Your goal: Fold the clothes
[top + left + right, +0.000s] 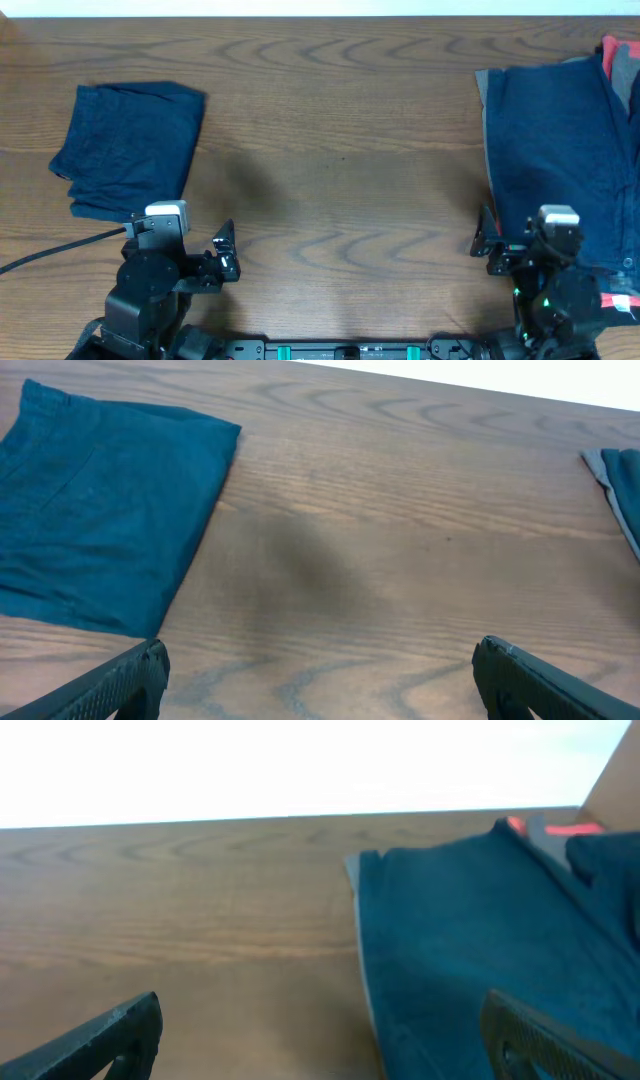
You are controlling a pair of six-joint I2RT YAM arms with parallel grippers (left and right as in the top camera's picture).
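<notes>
1. The folded navy shorts [130,148] lie flat at the left of the table [340,150] as a neat rectangle. They look finished.
2. The left gripper [226,252] is spread wide and holds nothing. It sits over wood just beside the folded shorts' near-right corner.
3. The right gripper [486,243] is also spread and empty, just beside the near-left edge of the unfolded pile.
4. The pile's top navy shorts [555,150] lie at the table's right edge, ahead and to the right of that gripper, with their long axis running away from the robot. The right arm is clearly nearer, so the next pick is probably its job.
5. A grey garment [481,100] shows along the pile's left edge, and a coral-red garment [620,50] pokes out at the far corner.
</notes>
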